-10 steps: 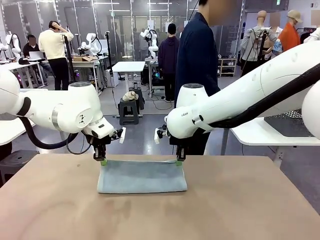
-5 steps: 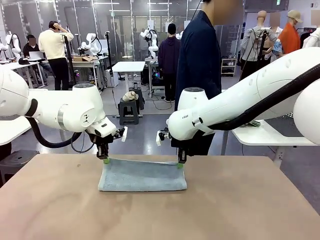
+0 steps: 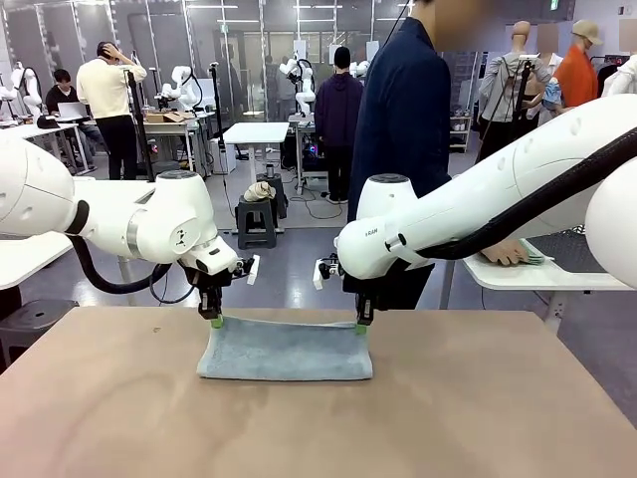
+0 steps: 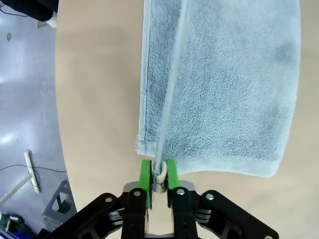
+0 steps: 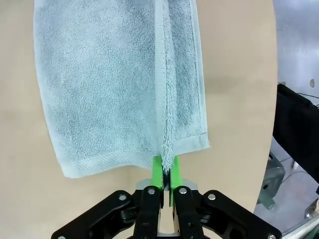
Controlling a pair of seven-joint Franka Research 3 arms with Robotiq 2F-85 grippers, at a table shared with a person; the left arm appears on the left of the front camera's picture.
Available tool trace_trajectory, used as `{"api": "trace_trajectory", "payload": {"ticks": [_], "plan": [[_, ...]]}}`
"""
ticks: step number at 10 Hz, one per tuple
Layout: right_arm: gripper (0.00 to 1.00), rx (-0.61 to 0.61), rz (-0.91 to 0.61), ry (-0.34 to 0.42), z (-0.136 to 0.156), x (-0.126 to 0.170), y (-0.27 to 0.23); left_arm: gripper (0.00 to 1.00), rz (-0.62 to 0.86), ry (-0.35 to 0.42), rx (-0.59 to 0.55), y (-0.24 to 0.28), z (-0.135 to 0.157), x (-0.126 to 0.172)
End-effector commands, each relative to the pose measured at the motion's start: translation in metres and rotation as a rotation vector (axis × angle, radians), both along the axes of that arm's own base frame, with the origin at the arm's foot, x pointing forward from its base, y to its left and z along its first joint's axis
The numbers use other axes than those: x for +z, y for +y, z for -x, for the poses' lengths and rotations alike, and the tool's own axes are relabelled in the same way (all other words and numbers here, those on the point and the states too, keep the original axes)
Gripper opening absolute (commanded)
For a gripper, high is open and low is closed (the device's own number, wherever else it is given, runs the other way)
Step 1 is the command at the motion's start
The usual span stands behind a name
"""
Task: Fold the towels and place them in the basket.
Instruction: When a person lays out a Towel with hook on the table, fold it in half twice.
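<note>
The blue-grey towel [image 3: 285, 351] lies folded at centre frame on the table [image 3: 478, 418]. At its upper right corner the right gripper [image 3: 362, 325] is clamped tight on the hem. At the upper left corner the left gripper [image 4: 158, 174] has its pads slightly apart around the hem; whether it still grips cannot be told.

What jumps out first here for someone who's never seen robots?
Two white robot arms meet over a light blue towel folded on the brown table. The left hand and right hand each pinch a far corner of it between green pads; a person in dark clothes stands just beyond.
</note>
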State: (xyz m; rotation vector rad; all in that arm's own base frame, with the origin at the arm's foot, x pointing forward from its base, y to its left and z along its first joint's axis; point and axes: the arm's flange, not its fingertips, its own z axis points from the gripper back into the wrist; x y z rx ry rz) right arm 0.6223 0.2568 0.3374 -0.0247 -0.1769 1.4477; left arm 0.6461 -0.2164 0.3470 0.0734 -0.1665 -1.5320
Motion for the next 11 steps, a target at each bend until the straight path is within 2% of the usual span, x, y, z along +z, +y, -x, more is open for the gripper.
{"api": "trace_trajectory", "payload": {"ticks": [1,2,3,4,5,7,8,10,11], "plan": [[0.26,-0.014,-0.008,-0.046,0.002,0.001,-0.003,0.36,-0.011,-0.02,0.002,0.003,0.0,0.005],[0.46,-0.015,-0.01,-0.058,0.003,0.004,-0.004,0.46,-0.004,-0.036,0.001,0.005,0.004,0.009],[0.27,-0.012,-0.012,-0.067,0.003,0.008,-0.005,0.4,0.005,-0.052,0.001,0.007,0.008,0.016],[0.66,-0.015,-0.024,-0.065,0.005,0.017,-0.007,0.64,0.022,-0.059,0.006,0.01,0.016,0.028],[0.4,-0.058,-0.052,-0.04,0.012,0.03,-0.011,0.64,0.022,-0.041,0.037,0.012,0.027,0.044],[0.4,-0.201,-0.107,0.052,0.048,0.073,-0.022,0.64,0.103,0.041,0.045,0.02,0.065,0.096],[0.4,-0.319,-0.15,0.058,0.078,0.102,-0.027,0.64,0.115,0.084,0.039,0.028,0.09,0.126],[0.4,-0.521,-0.27,0.023,0.125,0.14,-0.029,0.64,0.2,0.084,-0.008,0.045,0.129,0.166],[0.4,-0.503,-0.297,-0.005,0.146,0.149,-0.034,0.64,0.233,0.044,-0.019,0.058,0.144,0.178]]}}
